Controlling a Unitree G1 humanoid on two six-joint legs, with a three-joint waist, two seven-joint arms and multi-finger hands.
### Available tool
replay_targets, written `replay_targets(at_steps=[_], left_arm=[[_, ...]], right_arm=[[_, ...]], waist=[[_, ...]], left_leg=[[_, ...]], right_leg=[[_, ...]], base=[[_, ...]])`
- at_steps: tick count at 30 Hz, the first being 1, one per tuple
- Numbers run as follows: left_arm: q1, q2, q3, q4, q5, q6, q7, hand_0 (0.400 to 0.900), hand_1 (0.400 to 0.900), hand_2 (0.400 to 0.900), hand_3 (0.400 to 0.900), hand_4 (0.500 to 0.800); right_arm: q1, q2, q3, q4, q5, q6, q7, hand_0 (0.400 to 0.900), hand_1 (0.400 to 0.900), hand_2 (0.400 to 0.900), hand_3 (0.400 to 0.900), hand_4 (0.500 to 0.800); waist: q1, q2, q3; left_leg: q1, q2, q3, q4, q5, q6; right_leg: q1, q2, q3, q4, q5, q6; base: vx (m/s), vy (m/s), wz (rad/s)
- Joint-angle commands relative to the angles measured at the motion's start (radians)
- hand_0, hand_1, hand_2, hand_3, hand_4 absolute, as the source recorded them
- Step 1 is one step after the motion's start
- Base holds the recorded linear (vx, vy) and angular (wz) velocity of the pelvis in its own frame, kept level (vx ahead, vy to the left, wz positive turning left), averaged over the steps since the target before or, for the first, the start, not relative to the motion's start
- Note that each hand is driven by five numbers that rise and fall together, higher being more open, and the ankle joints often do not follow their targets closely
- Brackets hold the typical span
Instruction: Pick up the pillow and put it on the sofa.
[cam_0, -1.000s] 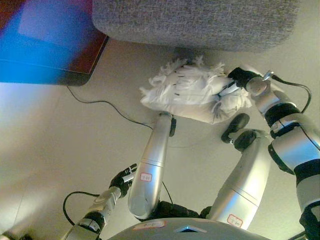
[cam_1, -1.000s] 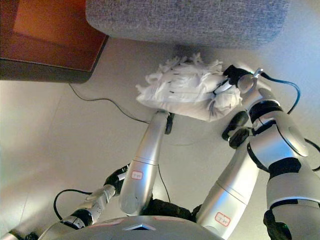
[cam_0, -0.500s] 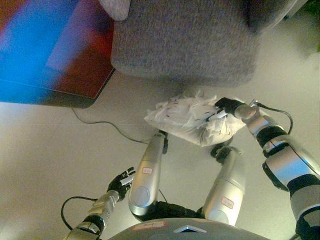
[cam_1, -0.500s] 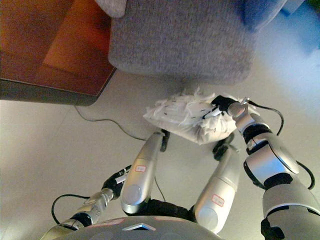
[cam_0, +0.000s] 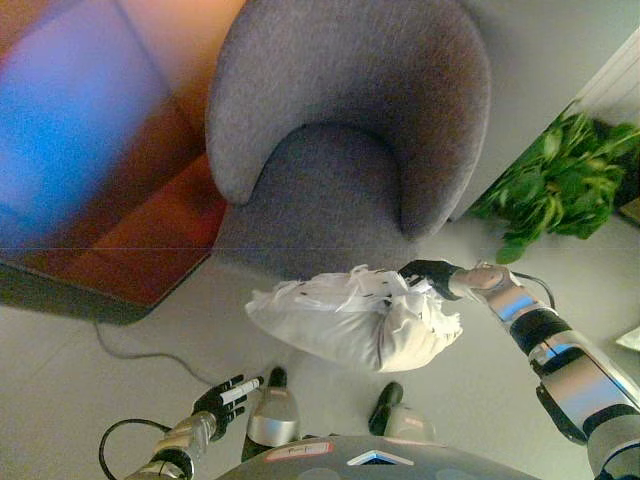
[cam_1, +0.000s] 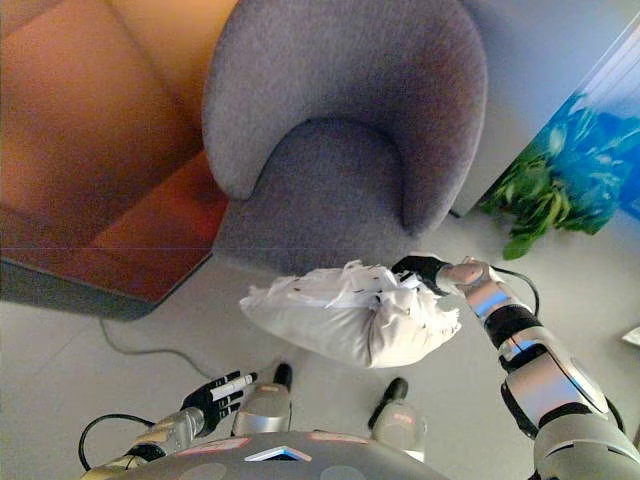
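Note:
A white shaggy pillow (cam_0: 350, 320) hangs in the air just before the front edge of the grey round-backed sofa chair (cam_0: 345, 150). My right hand (cam_0: 428, 274) is shut on the pillow's right upper end and carries it. The pillow sags to the left and down from that hold. My left hand (cam_0: 225, 397) shows low at the left, fingers straight, holding nothing, well away from the pillow. The sofa's seat (cam_1: 325, 190) lies bare right behind the pillow.
A reddish-brown low cabinet (cam_1: 110, 200) stands left of the sofa. A green potted plant (cam_0: 560, 180) stands at the right beside the sofa. Pale floor (cam_0: 90, 380) spreads in front.
The view has tilted up, bringing the whole sofa and the plant into sight. My right hand has lifted the pillow off the floor, and it now hangs before the sofa's front edge.

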Motion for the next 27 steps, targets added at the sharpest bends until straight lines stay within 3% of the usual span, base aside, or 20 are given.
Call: replay_targets(at_steps=[1, 3, 9, 13, 20, 27], left_arm=[[0.007, 0.07, -0.028, 0.074, 0.05, 0.003, 0.013, 0.9, 0.9, 0.9, 0.9, 0.8], [-0.007, 0.071, -0.028, 0.079, 0.053, 0.007, 0.012, 0.9, 0.9, 0.9, 0.9, 0.8], [-0.029, 0.073, -0.028, 0.104, 0.07, 0.023, 0.022, 0.9, 0.9, 0.9, 0.9, 0.8], [-0.03, 0.073, -0.037, 0.108, 0.071, 0.03, 0.029, 0.9, 0.9, 0.9, 0.9, 0.8], [-0.035, 0.075, -0.056, 0.11, 0.039, 0.043, 0.054, 0.9, 0.9, 0.9, 0.9, 0.8], [-0.023, 0.075, -0.057, 0.124, -0.005, 0.042, 0.071, 0.9, 0.9, 0.9, 0.9, 0.8]], right_arm=[[-0.109, 0.005, -0.092, -0.15, 0.182, -0.037, 0.05, 0.4, 0.4, 0.4, 0.4, 0.5], [-0.133, -0.014, -0.1, -0.215, 0.257, -0.006, 0.088, 0.4, 0.4, 0.4, 0.4, 0.5], [-0.291, -0.057, -0.108, -0.261, 0.343, 0.007, 0.104, 0.4, 0.4, 0.4, 0.4, 0.5], [-0.428, -0.101, -0.095, -0.212, 0.357, -0.012, 0.055, 0.4, 0.4, 0.4, 0.4, 0.5], [-0.711, -0.169, -0.018, 0.028, 0.366, -0.052, -0.036, 0.4, 0.4, 0.4, 0.4, 0.5], [-0.937, -0.199, 0.09, 0.163, 0.367, -0.043, -0.171, 0.4, 0.4, 0.4, 0.4, 0.5]], waist=[[0.013, -0.05, -0.074], [0.009, -0.06, -0.091], [0.011, -0.076, -0.116], [0.018, -0.082, -0.127], [0.048, -0.094, -0.14], [0.071, -0.116, -0.151]], left_leg=[[-0.007, 0.014, -0.009, -0.098, 0.119, -0.021], [0.004, 0.015, 0.001, -0.119, 0.121, -0.026], [0.027, 0.014, 0.016, -0.122, 0.108, -0.025], [0.042, 0.015, 0.02, -0.12, 0.099, -0.021], [0.061, 0.017, 0.002, -0.115, 0.091, -0.02], [0.065, 0.013, -0.025, -0.115, 0.088, -0.017]], right_leg=[[0.065, -0.068, 0.031, -0.084, 0.065, 0.083], [0.085, -0.059, 0.017, -0.121, 0.078, 0.086], [0.109, -0.051, 0.015, -0.147, 0.082, 0.085], [0.123, -0.048, 0.019, -0.145, 0.077, 0.083], [0.154, -0.052, 0.012, -0.146, 0.072, 0.086], [0.169, -0.056, 0.007, -0.145, 0.072, 0.09]], base=[[0.04, -0.039, -0.05], [0.01, -0.042, -0.01], [0.0, -0.008, 0.0], [0.0, 0.0, 0.0], [0.03, 0.016, 0.07], [0.05, 0.012, 0.13]])
